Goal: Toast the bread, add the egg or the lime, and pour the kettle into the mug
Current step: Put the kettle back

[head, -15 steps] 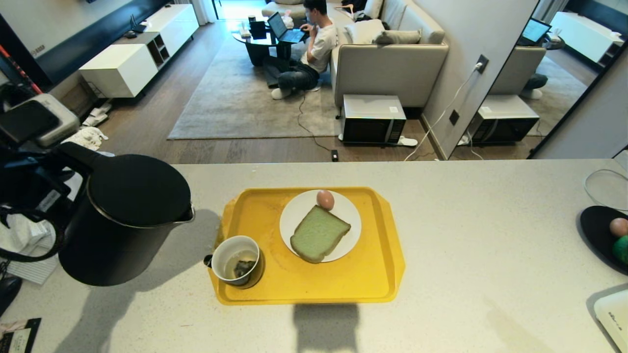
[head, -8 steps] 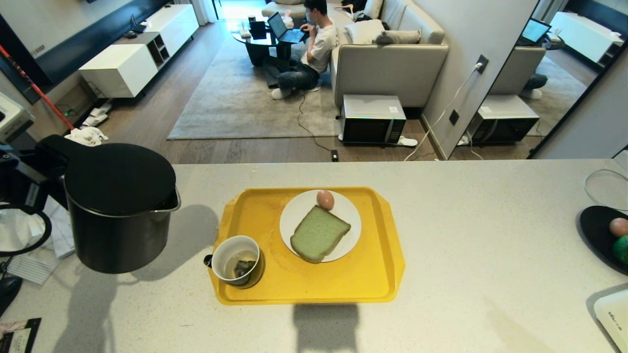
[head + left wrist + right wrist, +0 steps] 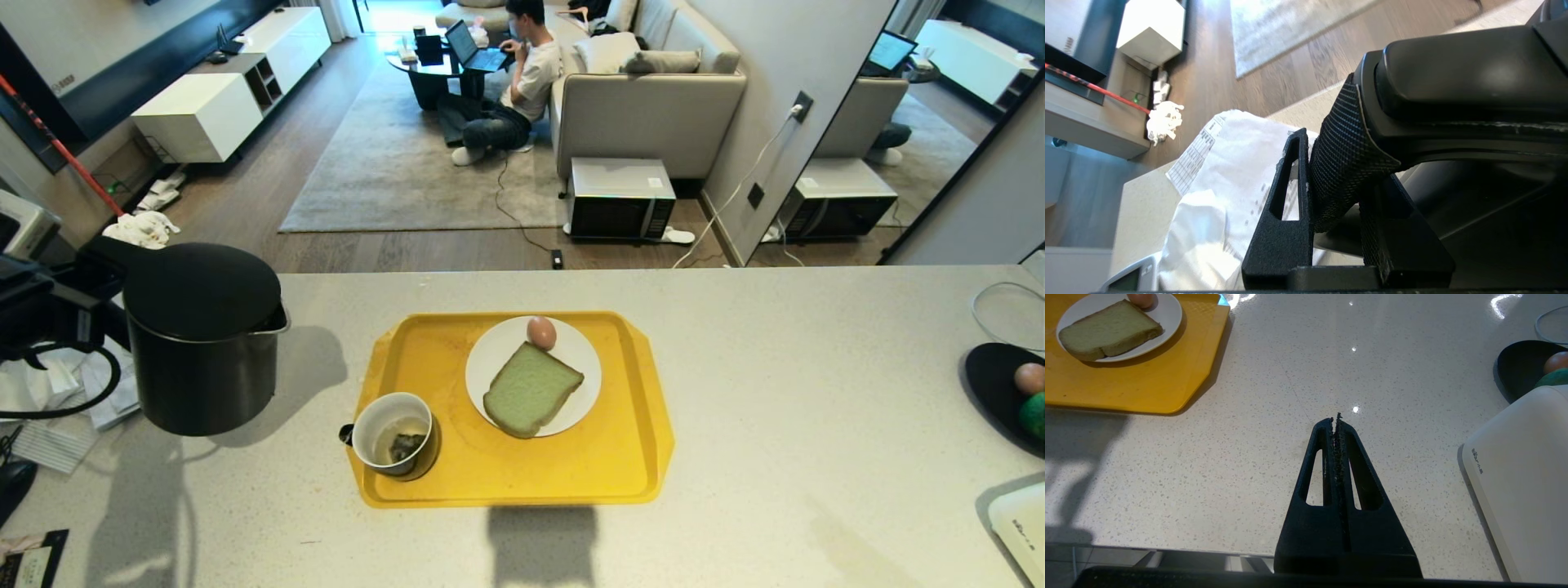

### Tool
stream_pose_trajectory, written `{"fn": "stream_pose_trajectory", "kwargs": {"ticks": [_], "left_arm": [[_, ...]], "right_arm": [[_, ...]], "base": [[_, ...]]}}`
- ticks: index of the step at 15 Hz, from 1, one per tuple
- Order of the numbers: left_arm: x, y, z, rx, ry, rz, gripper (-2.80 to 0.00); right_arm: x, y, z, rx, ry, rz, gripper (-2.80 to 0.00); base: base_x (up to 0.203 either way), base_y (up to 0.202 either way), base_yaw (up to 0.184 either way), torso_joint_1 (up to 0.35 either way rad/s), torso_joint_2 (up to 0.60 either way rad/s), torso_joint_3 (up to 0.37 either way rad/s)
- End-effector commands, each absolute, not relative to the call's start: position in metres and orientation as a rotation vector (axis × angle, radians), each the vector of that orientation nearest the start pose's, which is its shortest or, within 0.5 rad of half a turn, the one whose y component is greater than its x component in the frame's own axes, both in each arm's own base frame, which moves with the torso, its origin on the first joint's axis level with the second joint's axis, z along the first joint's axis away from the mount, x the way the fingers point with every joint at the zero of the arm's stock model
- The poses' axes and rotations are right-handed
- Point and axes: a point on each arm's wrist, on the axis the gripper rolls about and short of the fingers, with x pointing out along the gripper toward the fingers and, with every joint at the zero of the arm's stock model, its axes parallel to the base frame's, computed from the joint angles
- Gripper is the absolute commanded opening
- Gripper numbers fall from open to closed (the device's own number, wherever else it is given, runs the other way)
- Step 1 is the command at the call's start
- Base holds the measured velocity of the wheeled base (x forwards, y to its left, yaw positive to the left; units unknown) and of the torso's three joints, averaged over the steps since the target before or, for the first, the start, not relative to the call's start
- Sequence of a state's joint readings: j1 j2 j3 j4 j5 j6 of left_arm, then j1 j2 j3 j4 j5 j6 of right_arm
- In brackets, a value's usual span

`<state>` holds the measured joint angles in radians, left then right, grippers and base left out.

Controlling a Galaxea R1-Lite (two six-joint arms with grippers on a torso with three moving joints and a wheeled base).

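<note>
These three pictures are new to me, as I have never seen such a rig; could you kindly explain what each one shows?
It is a two-armed robot at a counter. The wide picture comes from its head camera; the other two come from cameras on each wrist. On the counter lies a yellow tray with a mug and a plate bearing the bread and an egg. The left end effector is shut on the handle of the black kettle, left of the tray. The right end effector is shut and empty, over bare counter. A dark dish at the right edge holds another egg and a lime.
</note>
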<state>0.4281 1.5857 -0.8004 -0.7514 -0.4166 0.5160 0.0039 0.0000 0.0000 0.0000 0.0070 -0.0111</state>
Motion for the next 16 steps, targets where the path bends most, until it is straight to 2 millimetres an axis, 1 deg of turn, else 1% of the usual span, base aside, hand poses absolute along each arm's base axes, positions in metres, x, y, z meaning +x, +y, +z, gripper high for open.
{"fn": "stream_pose_trajectory", "kwargs": {"ticks": [1, 4, 6, 10, 13, 16], "left_arm": [[0.289, 0.122, 0.194, 0.487, -0.008, 0.014, -2.80], [0.311, 0.127, 0.174, 0.464, -0.129, 0.027, -2.80], [0.318, 0.124, 0.169, 0.432, -0.155, 0.013, -2.80], [0.327, 0.120, 0.160, 0.411, -0.149, -0.010, -2.80], [0.339, 0.106, 0.158, 0.378, -0.166, -0.058, -2.80], [0.351, 0.098, 0.161, 0.363, -0.208, -0.076, -2.80]], "right_arm": [[-0.023, 0.000, 0.075, -0.012, 0.001, 0.012, -2.80], [-0.023, 0.000, 0.075, -0.012, 0.001, 0.012, -2.80], [-0.023, 0.000, 0.075, -0.012, 0.001, 0.014, -2.80], [-0.023, 0.000, 0.075, -0.012, 0.001, 0.012, -2.80], [-0.023, 0.000, 0.075, -0.012, 0.001, 0.012, -2.80], [-0.023, 0.000, 0.075, -0.012, 0.001, 0.012, -2.80]], "base": [[0.000, 0.000, 0.000, 0.000, 0.00, 0.000], [0.000, 0.000, 0.000, 0.000, 0.00, 0.000], [0.000, 0.000, 0.000, 0.000, 0.00, 0.000], [0.000, 0.000, 0.000, 0.000, 0.00, 0.000], [0.000, 0.000, 0.000, 0.000, 0.00, 0.000], [0.000, 0.000, 0.000, 0.000, 0.00, 0.000]]}}
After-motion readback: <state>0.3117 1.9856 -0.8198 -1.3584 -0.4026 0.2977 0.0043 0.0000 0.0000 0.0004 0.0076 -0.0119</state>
